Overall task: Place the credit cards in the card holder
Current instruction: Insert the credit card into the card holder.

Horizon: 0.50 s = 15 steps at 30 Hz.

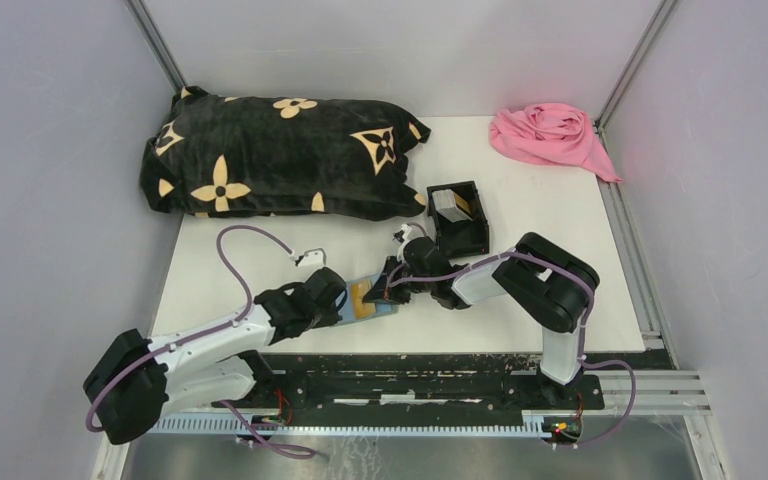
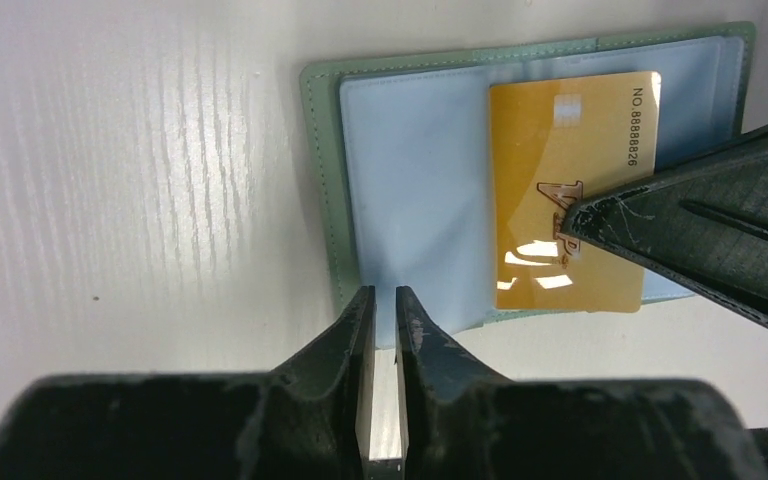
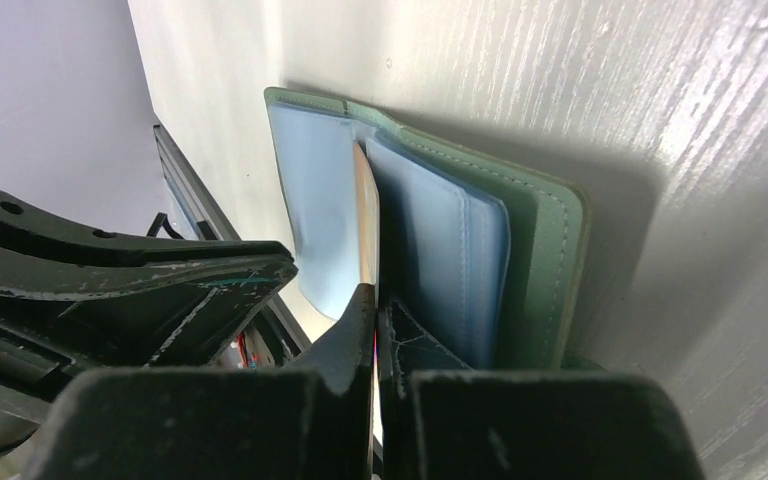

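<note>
- The yellow card (image 2: 560,170) reads "NO.88888826"; its other lettering is partly hidden by the right gripper (image 3: 375,305), whose jaws pinch the card.
- The card holder (image 2: 320,180) lies open near the bench (image 1: 560,260) front edge, with the card on its pale-blue sleeve.
- The left gripper (image 2: 385,300) has its jaws slightly apart at the holder's edge.
- Behind are a black box (image 1: 465,238), a patterned pillow (image 1: 270,155) and a pink cloth (image 1: 550,135).

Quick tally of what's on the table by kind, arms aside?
card holder: 1
gold card: 1
black box (contents too small to count): 1
pink cloth: 1
flowered pillow: 1
Total: 5
</note>
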Each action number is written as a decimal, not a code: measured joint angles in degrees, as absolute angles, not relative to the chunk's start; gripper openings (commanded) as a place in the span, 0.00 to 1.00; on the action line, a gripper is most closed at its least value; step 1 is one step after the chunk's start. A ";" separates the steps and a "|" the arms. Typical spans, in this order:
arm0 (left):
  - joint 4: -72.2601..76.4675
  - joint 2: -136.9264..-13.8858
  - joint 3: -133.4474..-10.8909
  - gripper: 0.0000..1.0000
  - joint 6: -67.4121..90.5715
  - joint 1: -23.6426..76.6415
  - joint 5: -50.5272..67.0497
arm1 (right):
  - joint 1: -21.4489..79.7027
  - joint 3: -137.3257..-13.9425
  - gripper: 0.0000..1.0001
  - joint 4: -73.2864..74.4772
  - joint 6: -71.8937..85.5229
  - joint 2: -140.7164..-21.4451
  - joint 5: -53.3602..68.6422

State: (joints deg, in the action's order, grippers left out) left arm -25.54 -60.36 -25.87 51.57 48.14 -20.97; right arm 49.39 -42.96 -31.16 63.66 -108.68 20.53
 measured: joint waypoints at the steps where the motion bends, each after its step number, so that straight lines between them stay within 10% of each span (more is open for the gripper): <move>1: -26.06 -59.61 -25.87 0.21 51.57 48.14 -20.99 | 49.39 -42.96 0.01 -31.33 63.68 -108.79 20.58; 15: -31.16 -54.41 -25.87 0.21 54.33 48.14 -25.74 | 49.39 -43.13 0.01 -32.49 63.72 -109.56 21.02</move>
